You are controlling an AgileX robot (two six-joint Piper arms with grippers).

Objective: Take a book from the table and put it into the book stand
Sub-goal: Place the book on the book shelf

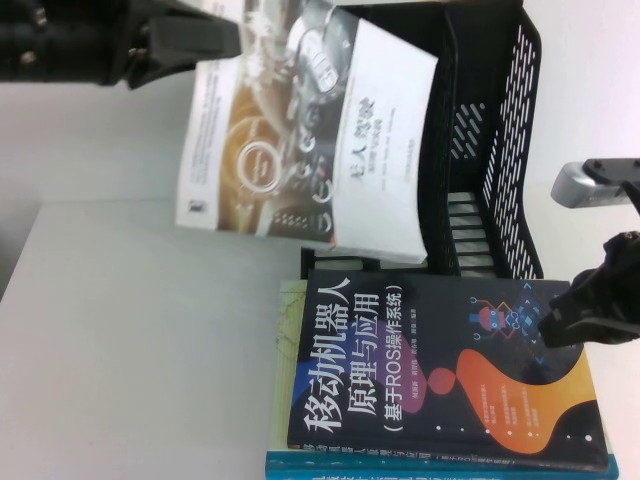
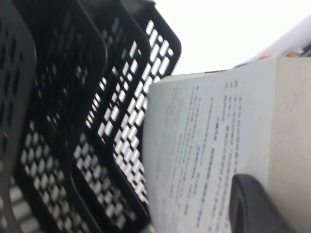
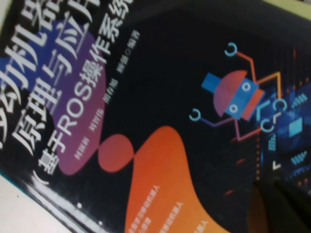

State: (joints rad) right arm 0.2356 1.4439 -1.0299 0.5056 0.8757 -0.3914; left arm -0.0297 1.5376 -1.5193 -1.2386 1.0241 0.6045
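Nearest the camera, a dark navy book (image 1: 450, 370) with an orange blob and large white characters lies flat on top of a teal-edged book (image 1: 440, 467) on the white table (image 1: 130, 340). Above its cover, near the robot drawing, hovers the right gripper (image 1: 552, 328), its jaws fully closed and holding nothing. Higher up and to the left, the left gripper (image 1: 190, 45) clamps the top corner of the white book (image 1: 310, 130) with the dashboard photo, its jaws narrowly parted by the book's thickness. That book hangs tilted in the air, clear of the table, in front of the black book stand (image 1: 500, 150) and partly overlapping it. In the left wrist view, one black finger (image 2: 257, 204) presses on the book's printed back cover, with the stand's perforated walls just beside it.
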